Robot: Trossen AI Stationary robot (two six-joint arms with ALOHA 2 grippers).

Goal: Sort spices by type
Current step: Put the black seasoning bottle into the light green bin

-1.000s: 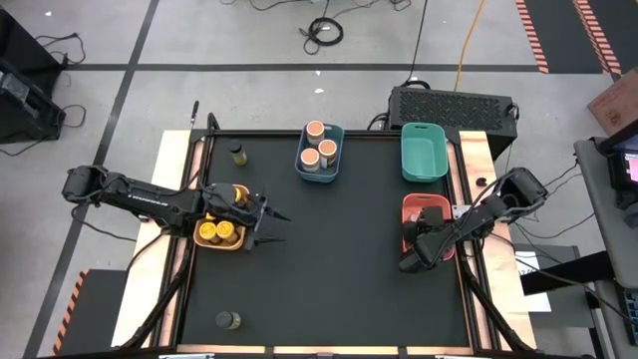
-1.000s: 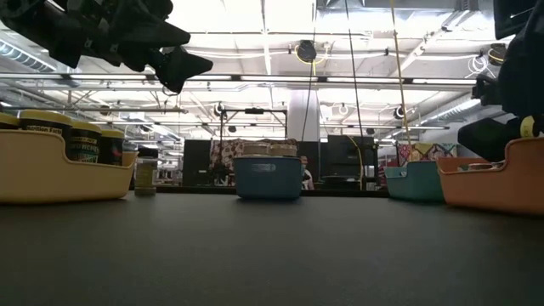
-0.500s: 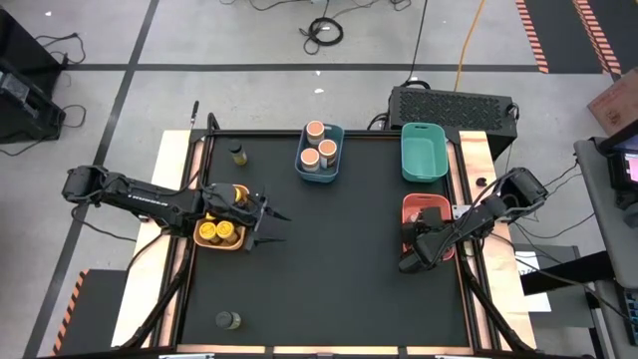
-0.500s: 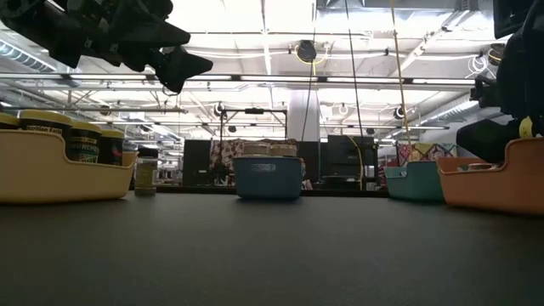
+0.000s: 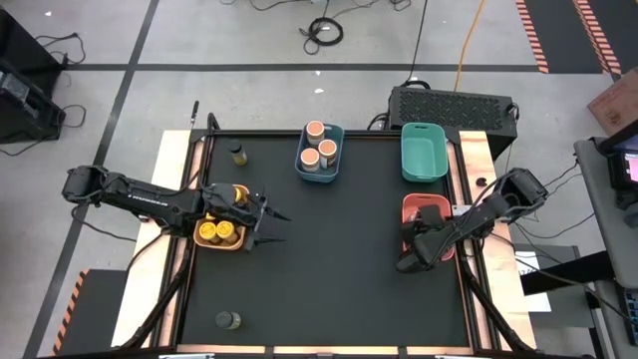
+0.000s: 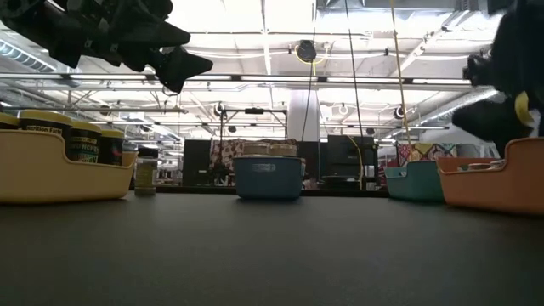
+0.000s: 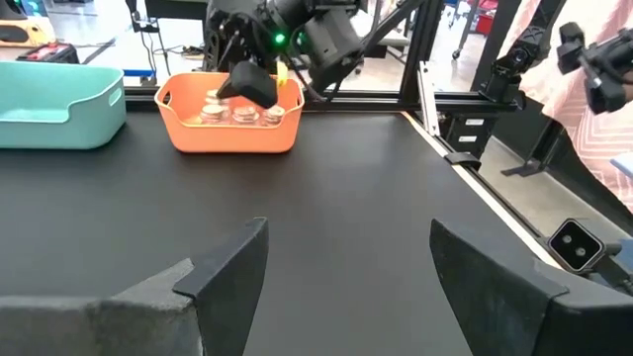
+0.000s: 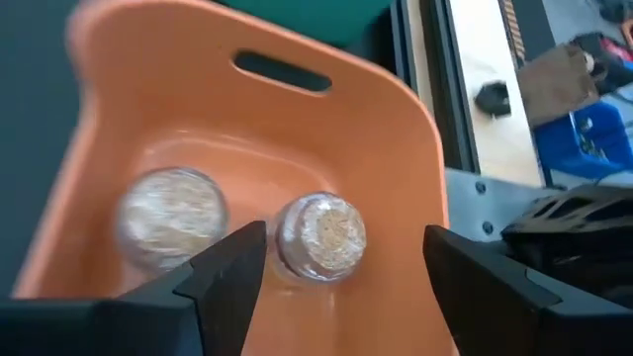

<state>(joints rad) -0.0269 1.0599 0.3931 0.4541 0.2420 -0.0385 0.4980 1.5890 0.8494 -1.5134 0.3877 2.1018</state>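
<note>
**Sorting nearly done, two dark jars left out**

Looking straight down from the high view, the right gripper hangs over the near end of the red bin, while the left gripper waits beside the orange bin of yellow-lidded jars. Peach-topped jars sit in the blue bin; the teal bin shows nothing inside. Two dark olive jars stand loose on the tabletop: one at the far left corner, one near the front edge.

At table height, the far olive jar stands just past the yellow-lidded jars' bin.

From the left wrist view, the left jaws are apart and empty.

In the right wrist view, the right jaws are apart, empty, above two whitish-topped jars in their bin.

Judging by this, the right arm should lift straight up to clear the bin wall. The olive jars probably belong in the teal bin; the blue bin stands in the path from the far jar.
</note>
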